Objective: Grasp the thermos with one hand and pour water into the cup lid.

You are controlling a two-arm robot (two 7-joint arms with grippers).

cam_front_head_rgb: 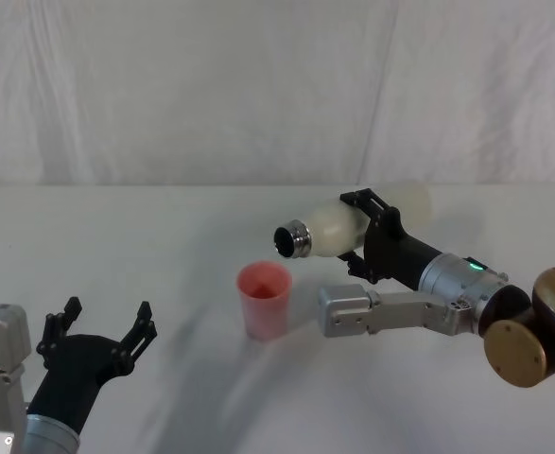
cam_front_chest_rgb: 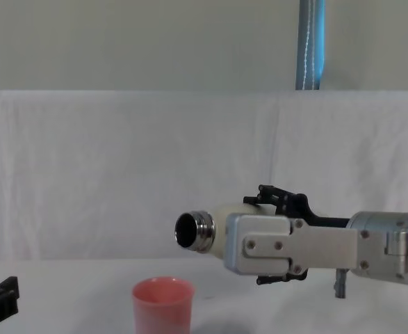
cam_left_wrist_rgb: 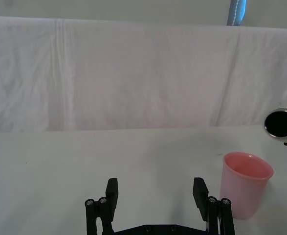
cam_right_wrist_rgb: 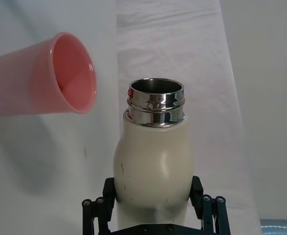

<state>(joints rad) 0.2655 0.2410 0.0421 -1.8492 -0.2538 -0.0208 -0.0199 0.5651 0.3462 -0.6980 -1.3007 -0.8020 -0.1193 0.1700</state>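
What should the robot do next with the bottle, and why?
Probably tip the thermos a little further. The right gripper holds it about level, its steel mouth just above and beside the upright cup lid, and no water shows. The left gripper waits open.

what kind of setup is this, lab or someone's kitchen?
Likely a lab test bench, not a kitchen: a table draped in white cloth, a white sheet backdrop, and just two props, the thermos held tipped in the right claw and a pink cup lid.
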